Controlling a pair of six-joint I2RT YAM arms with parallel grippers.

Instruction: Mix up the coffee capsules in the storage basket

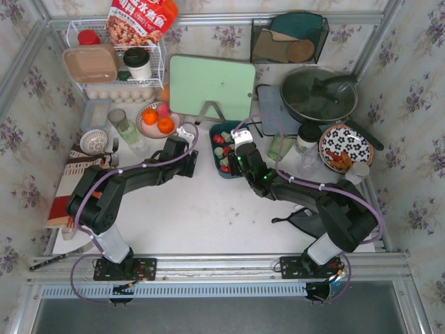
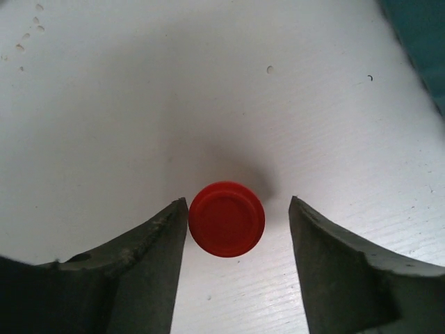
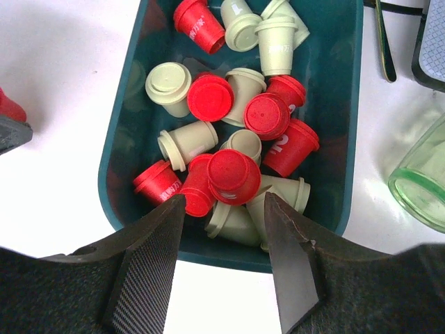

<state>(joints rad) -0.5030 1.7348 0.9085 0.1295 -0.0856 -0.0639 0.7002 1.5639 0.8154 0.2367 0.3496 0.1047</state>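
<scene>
The teal storage basket holds several red and pale green coffee capsules heaped together. My right gripper is open and empty over the basket's near end, with a red capsule on top of the heap just beyond its fingertips. My left gripper is open, low over the white table. One red capsule stands between its fingers, close to the left finger. In the top view the basket sits mid-table, with the left gripper just left of it and the right gripper over it.
A green glass cup stands right of the basket. Behind it are a green cutting board, a plate of oranges, a pan and a patterned bowl. A white wire rack stands at the back left.
</scene>
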